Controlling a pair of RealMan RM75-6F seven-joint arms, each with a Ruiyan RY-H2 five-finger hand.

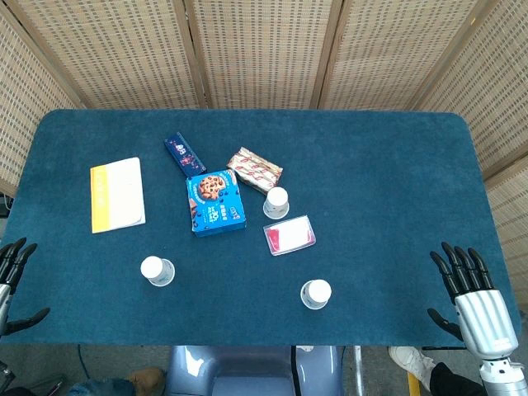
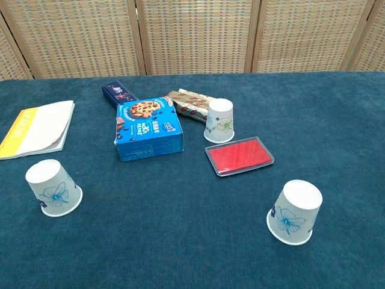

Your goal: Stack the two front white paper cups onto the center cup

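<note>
chest view: tapered paper cups (image 2: pixel 294 213) inverted on felt-like table (image 2: pixel 180 241).

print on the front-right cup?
Blue flower outline on white, on the cup; clearest in the chest view.

A table (image 1: pixel 371 165) covered in dark blue cloth is shown. Three inverted paper cups are placed on it: front left cup (image 2: pixel 53 188), front right cup (image 2: pixel 295 212), center cup (image 2: pixel 219 120). A cookie box (image 2: pixel 147 128), red case (image 2: pixel 239 155), booklet (image 2: pixel 37 127) and two snack packs (image 2: pixel 187 103) (image 2: pixel 118 93) are laid alongside.
</note>
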